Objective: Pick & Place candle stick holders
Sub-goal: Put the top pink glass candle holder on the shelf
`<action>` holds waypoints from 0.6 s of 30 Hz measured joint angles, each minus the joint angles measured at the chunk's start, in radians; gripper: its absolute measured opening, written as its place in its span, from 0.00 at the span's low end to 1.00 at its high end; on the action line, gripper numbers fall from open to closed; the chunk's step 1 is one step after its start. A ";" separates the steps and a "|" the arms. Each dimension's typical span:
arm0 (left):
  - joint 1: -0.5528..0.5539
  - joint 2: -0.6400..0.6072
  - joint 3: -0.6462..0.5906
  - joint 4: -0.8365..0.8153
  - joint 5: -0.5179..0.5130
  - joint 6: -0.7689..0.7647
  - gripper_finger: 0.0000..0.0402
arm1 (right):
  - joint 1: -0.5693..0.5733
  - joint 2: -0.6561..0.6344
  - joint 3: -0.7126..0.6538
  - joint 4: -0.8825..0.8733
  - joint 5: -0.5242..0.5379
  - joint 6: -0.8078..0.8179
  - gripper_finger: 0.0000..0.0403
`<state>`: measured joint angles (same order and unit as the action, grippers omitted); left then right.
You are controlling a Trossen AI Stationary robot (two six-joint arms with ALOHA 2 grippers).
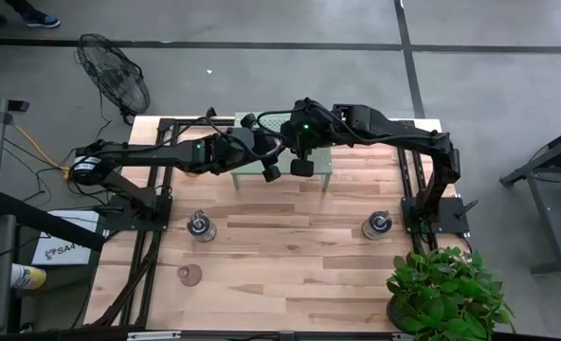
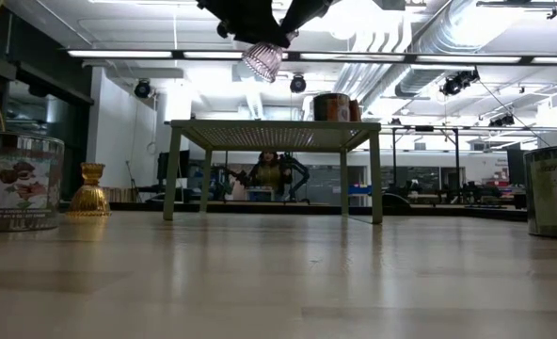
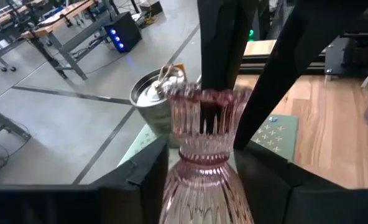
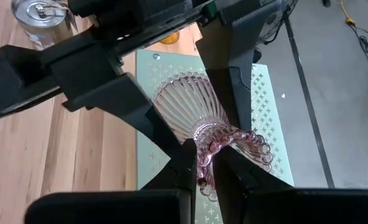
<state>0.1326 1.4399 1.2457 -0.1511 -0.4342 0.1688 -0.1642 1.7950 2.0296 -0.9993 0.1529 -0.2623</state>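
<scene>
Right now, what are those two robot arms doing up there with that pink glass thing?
Both arms meet above the pale green stand. The left gripper is still closing its fingers and the right gripper has its fingers closed on one pink ribbed glass candle holder, lifted in the air. It looks like a hand-over. Two silvery tin cans and another pinkish holder wait on the table.

I note a pale green perforated stand (image 1: 304,156) at the far middle of my wooden table (image 1: 290,256). One tin can (image 1: 201,226) stands left, another (image 1: 376,225) right. A potted plant (image 1: 448,292) sits at the near right corner; a floor fan (image 1: 116,74) lies beyond the far left corner.
</scene>
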 joint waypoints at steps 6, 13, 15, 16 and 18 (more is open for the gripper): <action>0.000 0.000 0.000 0.010 0.024 0.002 0.31 | 0.000 0.000 0.000 -0.006 -0.003 0.000 0.06; 0.000 0.001 -0.001 0.020 0.025 0.002 0.31 | 0.000 -0.001 0.000 -0.010 -0.001 0.000 0.06; 0.000 0.001 -0.002 0.021 0.027 0.000 0.31 | 0.001 -0.001 0.000 -0.013 -0.001 0.001 0.06; 0.000 0.001 -0.002 0.021 0.027 0.000 0.31 | 0.001 -0.001 0.000 -0.014 -0.001 0.001 0.06; 0.000 0.001 -0.002 0.021 0.027 0.000 0.31 | 0.001 -0.001 0.000 -0.015 -0.001 0.001 0.06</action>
<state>0.1329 1.4410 1.2442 -0.1299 -0.4068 0.1685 -0.1635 1.7935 2.0296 -1.0141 0.1520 -0.2615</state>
